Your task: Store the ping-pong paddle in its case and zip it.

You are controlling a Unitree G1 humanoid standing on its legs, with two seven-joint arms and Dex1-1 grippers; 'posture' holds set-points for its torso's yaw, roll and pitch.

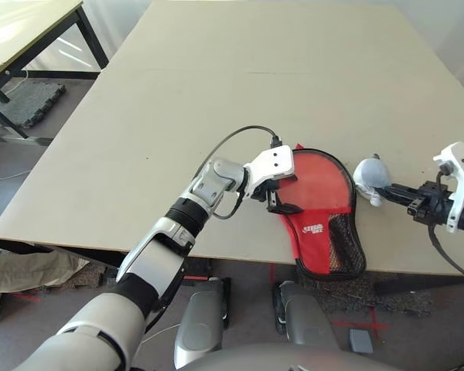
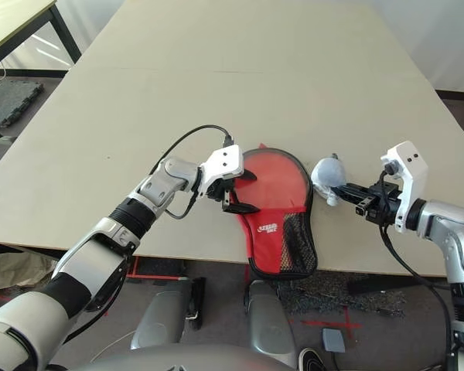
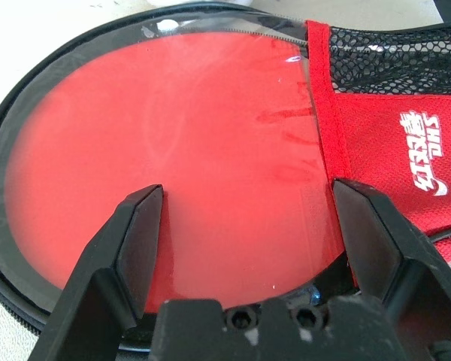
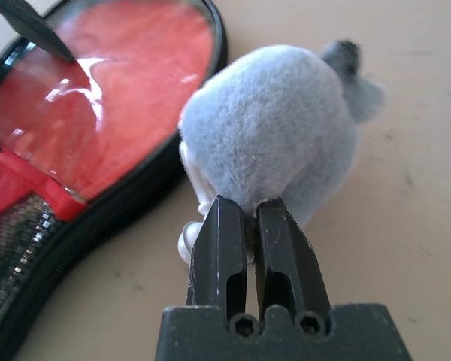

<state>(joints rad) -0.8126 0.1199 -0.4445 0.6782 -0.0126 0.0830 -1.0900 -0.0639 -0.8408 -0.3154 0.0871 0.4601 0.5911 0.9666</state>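
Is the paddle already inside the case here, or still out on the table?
Inside. The paddle's red face lies within the black rim of the case, whose red flap covers the handle end; the handle itself cannot be seen.

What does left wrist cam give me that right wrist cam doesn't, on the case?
Left wrist alone: the white logo on the red fabric, and the left hand open, its fingers spread above the round red face under a clear glossy film.

Right wrist alone: the blue-grey plush zipper charm, held above the table beside the case, with the right hand shut at the charm's base.

Shared: the case's black rim, the glossy red round face and some of the black mesh pocket.
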